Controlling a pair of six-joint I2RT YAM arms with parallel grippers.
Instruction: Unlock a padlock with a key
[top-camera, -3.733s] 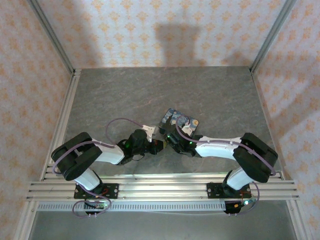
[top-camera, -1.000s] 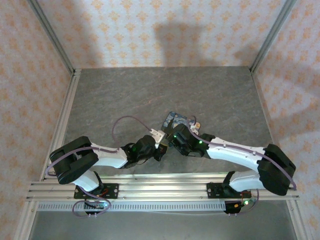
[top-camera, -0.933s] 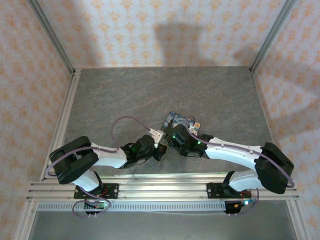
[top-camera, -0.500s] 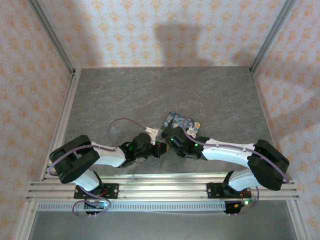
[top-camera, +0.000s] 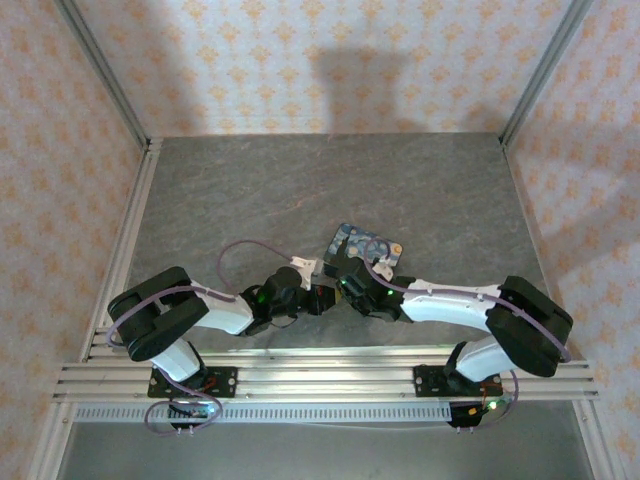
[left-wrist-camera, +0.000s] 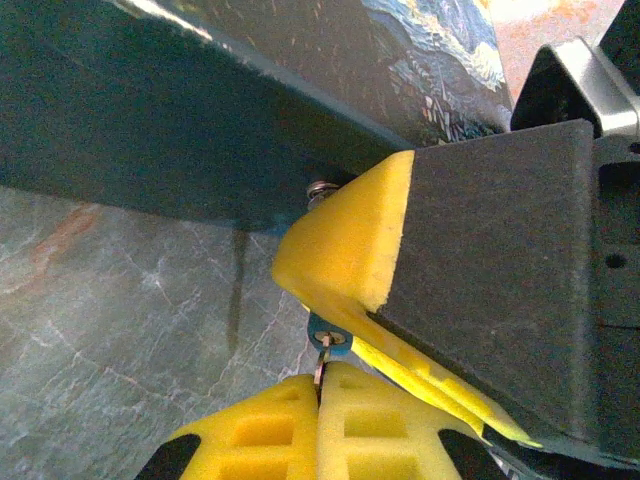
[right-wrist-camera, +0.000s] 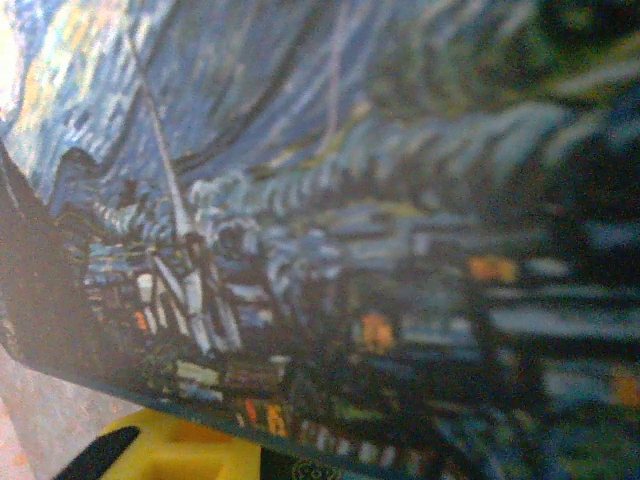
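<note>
In the left wrist view my left gripper (left-wrist-camera: 320, 388) is shut on the key (left-wrist-camera: 321, 366), a slim metal sliver standing up from between its yellow pads. The key's tip meets the brass-coloured bit of the tiny blue padlock (left-wrist-camera: 329, 339). The padlock is pinched between the right gripper's yellow fingers (left-wrist-camera: 340, 250), which come in from the right. From above, the left gripper (top-camera: 318, 297) and right gripper (top-camera: 340, 286) meet tip to tip just in front of the box. The padlock and key are too small to make out there.
The blue box painted with yellow swirls (top-camera: 362, 245) lies flat right behind the grippers; its dark side (left-wrist-camera: 200, 110) looms over them and its painted face (right-wrist-camera: 350, 200) sits close before the right wrist camera. A yellow finger (right-wrist-camera: 165, 448) shows below it. Grey stone tabletop (top-camera: 300, 180) stretches beyond.
The right gripper's jaws have narrowed. Both grippers have shifted slightly toward the near edge, and the right arm's elbow has swung outward.
</note>
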